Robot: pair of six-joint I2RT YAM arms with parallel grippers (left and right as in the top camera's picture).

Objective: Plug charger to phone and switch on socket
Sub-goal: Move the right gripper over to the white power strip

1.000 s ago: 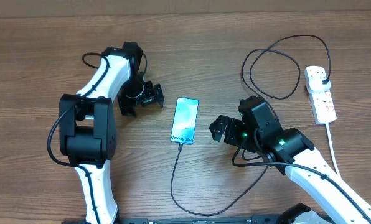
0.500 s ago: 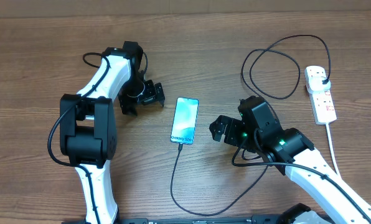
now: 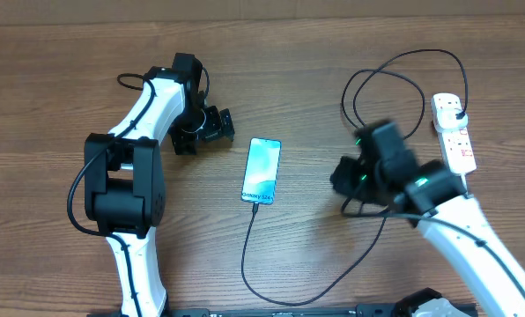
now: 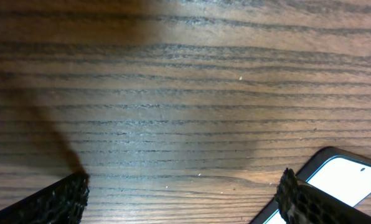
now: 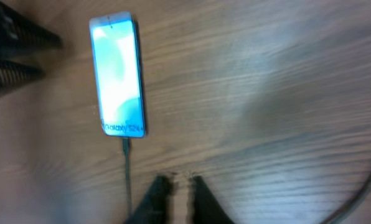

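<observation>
**Charger seated in phone; socket not yet switched on**

The slim blue-screened phone (image 3: 262, 170) is seen flat on the wooden table (image 3: 69, 62), with the thin black charger cable (image 3: 248, 251) entering its lettered end. The white oblong power strip (image 3: 454, 134), carrying the white plug (image 3: 457, 107), lies well apart from the phone, beyond the right tool (image 5: 176, 186). That tool's fingers are drawn nearly together with nothing between them; whether they are fully closed cannot be told through the blur. The left tool (image 4: 182, 199) is held wide open and empty just beside the phone. The cable loops are judged a hazard. Should the right arm (image 3: 456, 220) catch them while the power strip is approached, the connector could be pulled from the phone. A glancing press could also push the strip aside.
</observation>
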